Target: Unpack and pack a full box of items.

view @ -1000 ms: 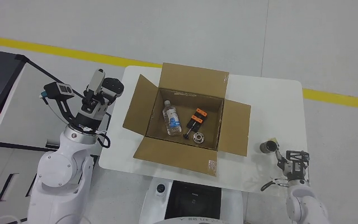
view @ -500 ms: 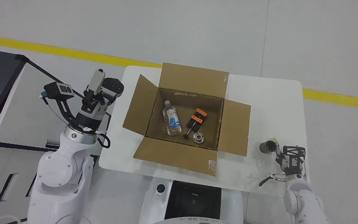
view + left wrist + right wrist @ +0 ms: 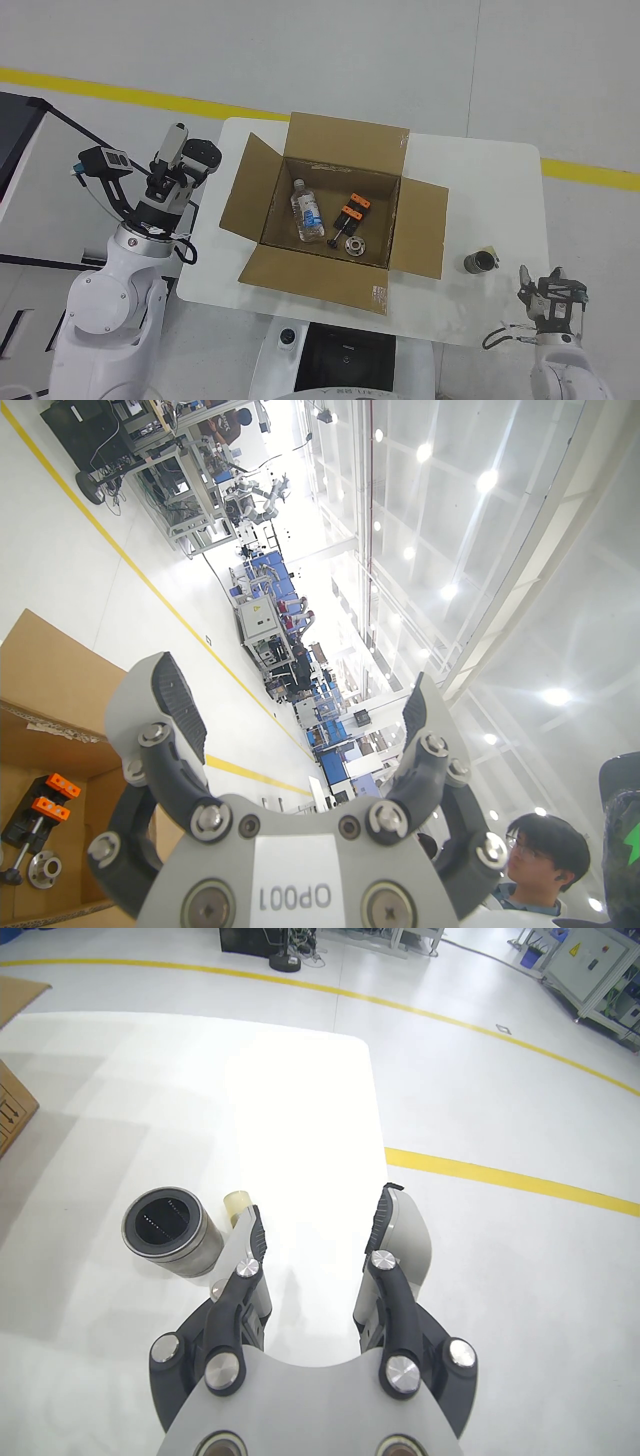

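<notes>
Sitting open on the table (image 3: 490, 190), the cardboard box (image 3: 350, 135) holds a bottle (image 3: 307, 211), orange vise (image 3: 351, 210) and flange (image 3: 354, 246); a metal cylinder (image 3: 481, 262) lies at its 4 o'clock. Both grippers are empty, only the left spread wide — the right gripper (image 3: 320, 1223) at the cylinder's 4 o'clock, the left gripper (image 3: 295, 680) at the box's 9.

The box (image 3: 420, 225) is brown, the table (image 3: 490, 190) white, the clamp (image 3: 352, 209) orange and black, the lower-right cylinder (image 3: 481, 262) silver with black bore, the floor stripe (image 3: 100, 92) yellow.
</notes>
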